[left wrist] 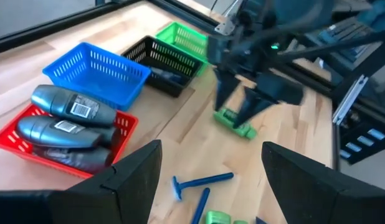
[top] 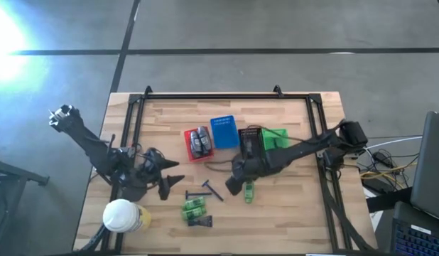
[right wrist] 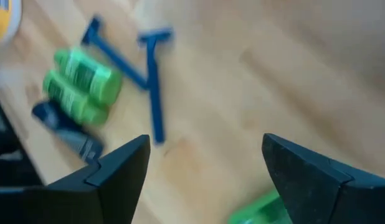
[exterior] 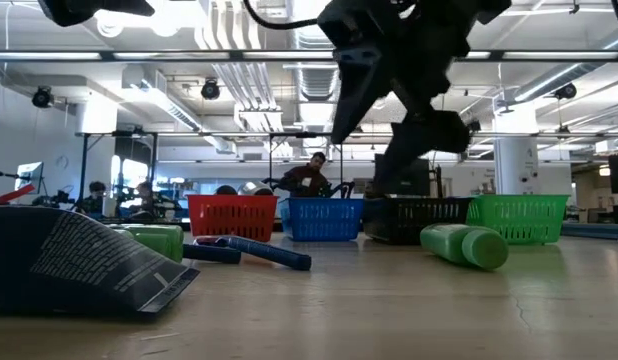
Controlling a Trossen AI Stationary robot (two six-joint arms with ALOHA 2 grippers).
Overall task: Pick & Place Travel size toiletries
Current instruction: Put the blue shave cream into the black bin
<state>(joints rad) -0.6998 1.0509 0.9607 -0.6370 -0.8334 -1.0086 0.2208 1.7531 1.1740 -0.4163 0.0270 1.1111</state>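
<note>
A green bottle [top: 248, 191] lies on its side on the table; it also shows in the low view [exterior: 464, 246]. My right gripper [top: 238, 183] hangs open just above it, touching nothing, with the bottle at the edge of the right wrist view [right wrist: 261, 211]. Two blue razors [top: 203, 191], two green bottles [top: 193, 209] and a dark tube [top: 200, 222] lie near the front. Grey oval bottles [left wrist: 65, 118] lie in the red basket [top: 187, 146]. My left gripper [top: 167, 179] is open and empty, left of the razors.
Blue [top: 224, 131], black [top: 249, 140] and green [top: 275, 137] baskets stand in a row right of the red one. A white-lidded yellowish container [top: 123, 215] stands at the front left. A dark frame [top: 226, 96] rims the table. People sit in the room behind.
</note>
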